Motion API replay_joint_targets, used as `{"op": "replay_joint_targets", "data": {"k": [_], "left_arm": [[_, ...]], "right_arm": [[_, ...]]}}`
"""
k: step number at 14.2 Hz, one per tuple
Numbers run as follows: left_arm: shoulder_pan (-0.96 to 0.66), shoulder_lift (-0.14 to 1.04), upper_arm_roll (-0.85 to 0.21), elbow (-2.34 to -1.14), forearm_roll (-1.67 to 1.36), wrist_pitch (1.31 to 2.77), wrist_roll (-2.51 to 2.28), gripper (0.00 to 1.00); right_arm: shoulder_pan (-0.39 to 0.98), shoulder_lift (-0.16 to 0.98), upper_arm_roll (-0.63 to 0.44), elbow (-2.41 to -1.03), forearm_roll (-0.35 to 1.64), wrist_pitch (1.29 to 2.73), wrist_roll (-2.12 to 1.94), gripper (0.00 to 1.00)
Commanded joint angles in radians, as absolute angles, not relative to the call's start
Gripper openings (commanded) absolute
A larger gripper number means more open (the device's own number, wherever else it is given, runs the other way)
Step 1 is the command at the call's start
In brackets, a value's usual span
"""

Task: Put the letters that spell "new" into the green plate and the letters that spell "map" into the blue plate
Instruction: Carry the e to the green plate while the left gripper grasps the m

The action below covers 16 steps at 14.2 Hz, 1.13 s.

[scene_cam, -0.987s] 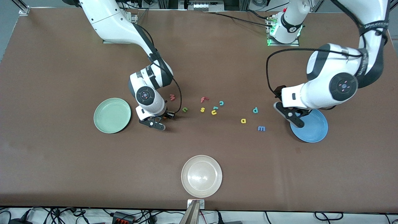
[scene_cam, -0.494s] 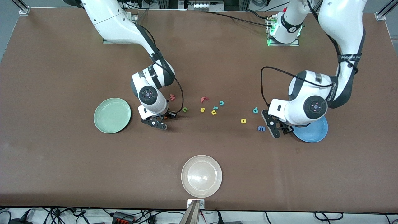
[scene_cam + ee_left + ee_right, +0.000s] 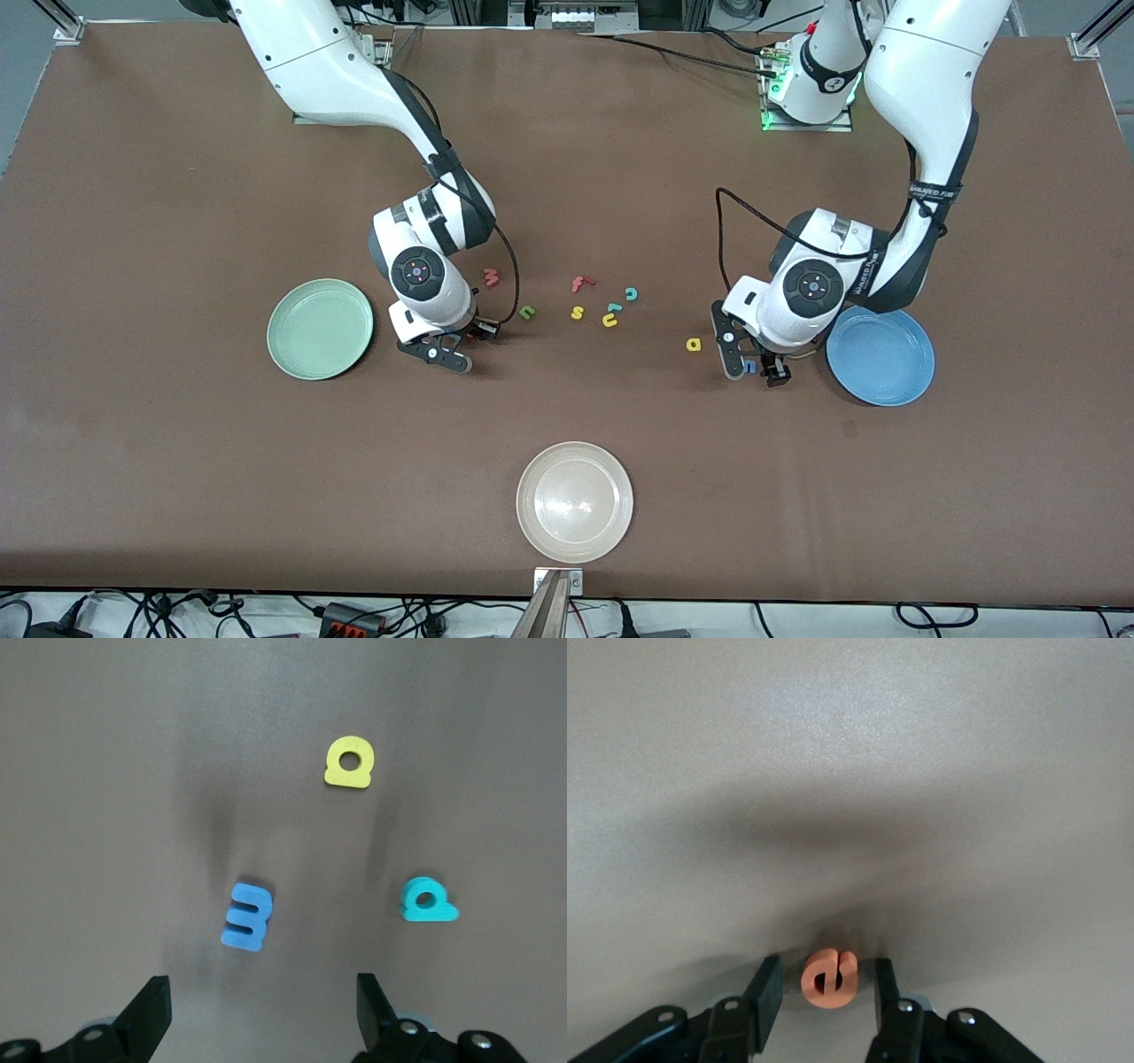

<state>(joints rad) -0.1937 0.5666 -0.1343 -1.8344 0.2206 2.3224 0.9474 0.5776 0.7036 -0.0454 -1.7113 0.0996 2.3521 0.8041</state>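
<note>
Right gripper (image 3: pixel 454 347): low at the table, at 3 o'clock from the green plate (image 3: pixel 320 329); fingers (image 3: pixel 767 992) part open around the orange e (image 3: pixel 829 978), which sits upright between them.
Left gripper (image 3: pixel 753 364): low over the table at 9 o'clock from the blue plate (image 3: pixel 881 356); fingers (image 3: pixel 152 1010) spread wide, holding nothing.
Blue m (image 3: pixel 246 916): flat on the table, between the left fingers' lines and just ahead of their tips, untouched.
Yellow a (image 3: pixel 694 344): at 9 o'clock from the left gripper, near it.
Teal p (image 3: pixel 427 900): beside the m, outside the spread fingers.
Olive n (image 3: pixel 527 312): at 2 o'clock from the right gripper.
Dusty-red w (image 3: pixel 490 277): at 1 o'clock from the right gripper.
Plates: both without letters.
</note>
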Motion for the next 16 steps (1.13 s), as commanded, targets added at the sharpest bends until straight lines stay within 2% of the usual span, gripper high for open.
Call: {"op": "replay_joint_targets", "data": {"k": [1, 4, 6, 7, 10, 12, 14, 16], "left_arm": [[-0.180, 0.592, -0.133, -1.833, 0.245, 2.405, 1.081, 0.86], [-0.176, 0.621, -0.133, -1.832, 0.245, 2.457, 1.137, 0.74], [-0.182, 0.629, -0.133, -1.830, 0.245, 2.460, 1.137, 0.66], [-0.186, 0.635, -0.133, -1.830, 0.245, 2.462, 1.138, 0.64], [-0.186, 0.652, -0.135, -1.832, 0.245, 2.474, 1.144, 0.59], [-0.187, 0.653, -0.133, -1.832, 0.245, 2.474, 1.146, 0.41], [-0.186, 0.657, -0.135, -1.832, 0.245, 2.474, 1.146, 0.22], [-0.186, 0.661, -0.135, -1.832, 0.245, 2.473, 1.144, 0.15]], "right_arm": [[0.583, 0.712, -0.048, -1.697, 0.104, 2.355, 0.819, 0.48], [0.583, 0.712, -0.046, -1.701, 0.098, 2.353, 0.818, 0.18], [0.586, 0.710, -0.048, -1.703, 0.098, 2.345, 0.804, 0.09], [0.574, 0.695, -0.048, -1.703, 0.095, 2.339, 0.792, 0.08], [0.561, 0.609, -0.072, -1.707, 0.094, 2.194, 0.740, 0.08], [0.557, 0.550, -0.139, -1.747, 0.092, 2.120, 0.613, 0.08], [0.526, 0.474, -0.193, -1.849, 0.092, 2.128, 0.452, 0.08], [0.459, 0.433, -0.198, -1.923, 0.092, 2.132, 0.327, 0.08]]}}
